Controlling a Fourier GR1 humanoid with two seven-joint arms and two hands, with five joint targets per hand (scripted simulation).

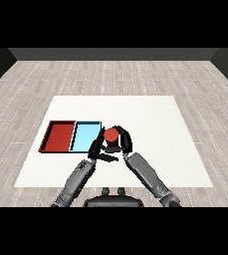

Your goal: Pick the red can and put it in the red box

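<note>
The red can [110, 135] is held upright in my right hand above the white table, just right of the light blue tray [84, 137]. My right hand [124, 142] comes in from the lower right, and its fingers curl over and round the can's far and right side. My left hand [96, 148] hangs close against the can's left side with relaxed fingers, partly in front of the blue tray's right edge. The can's lower part is hidden behind both hands. The red tray [59, 137] lies left of the blue one with nothing in it.
The two trays lie side by side at the table's left middle. The white table [150, 124] spreads wide to the right and beyond the hands. Grey wooden floor surrounds it.
</note>
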